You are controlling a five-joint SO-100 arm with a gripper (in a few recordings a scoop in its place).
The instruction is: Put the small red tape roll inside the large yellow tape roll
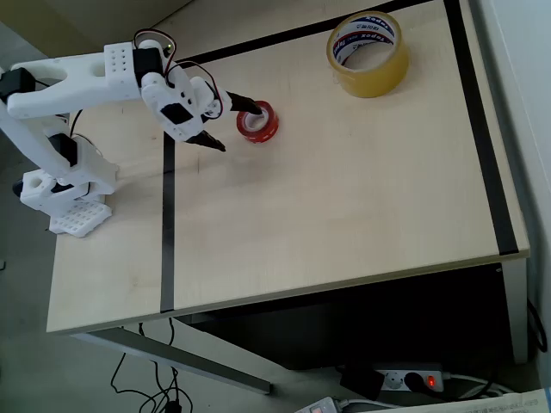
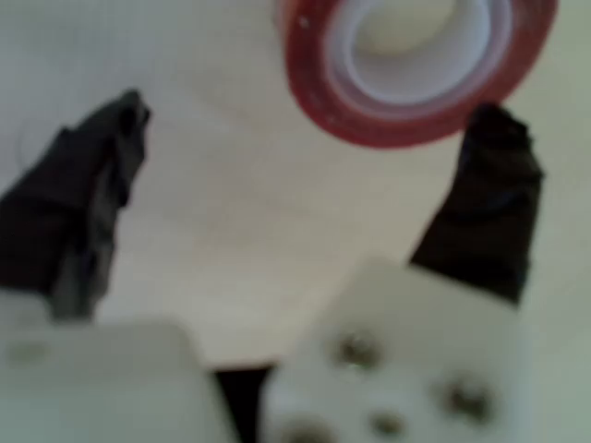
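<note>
Counter (image 1: pixel 344 215): pale wood, crossed by dark strips. Large yellow tape roll (image 1: pixel 368 53): we find it lying flat near the far right corner in the overhead view, well apart from the rest. Pincer (image 1: pixel 231 123): we record it spread wide and empty, one dark tip at the red roll's rim, the other out over bare wood. Small red tape roll (image 1: pixel 258 121): flat on the counter. Risk, in our judgement: closing from here may nudge the roll aside rather than clamp it, being off-centre.
</note>
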